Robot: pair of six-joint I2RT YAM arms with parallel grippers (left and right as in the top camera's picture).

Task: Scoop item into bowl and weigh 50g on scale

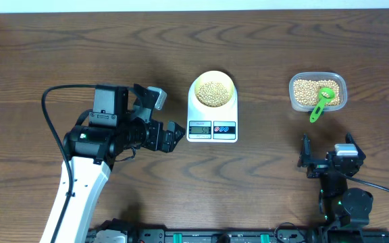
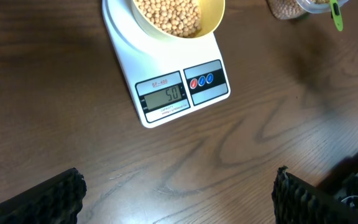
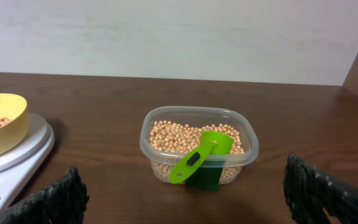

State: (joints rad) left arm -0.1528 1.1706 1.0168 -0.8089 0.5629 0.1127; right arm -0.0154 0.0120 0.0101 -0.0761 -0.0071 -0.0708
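The pale yellow bowl (image 1: 229, 86) sits on the white scale (image 1: 212, 125), and tan beans (image 1: 213, 93) fill it. In the left wrist view the scale's display (image 2: 165, 94) reads 50, below the bowl (image 2: 213, 25). My left gripper (image 1: 171, 137) is open just left of the scale and well above the table, with nothing between its fingers (image 2: 42, 199). My right gripper (image 1: 327, 154) is open and empty too. It stands in front of the clear tub (image 3: 148, 140), which holds more beans (image 3: 173, 134).
A green scoop (image 3: 197, 158) lies in the tub with its handle over the front rim. The tub (image 1: 318, 91) stands at the back right. The scale and bare wooden table (image 1: 262, 169) lie between the two grippers. A wall rises behind the table's far edge.
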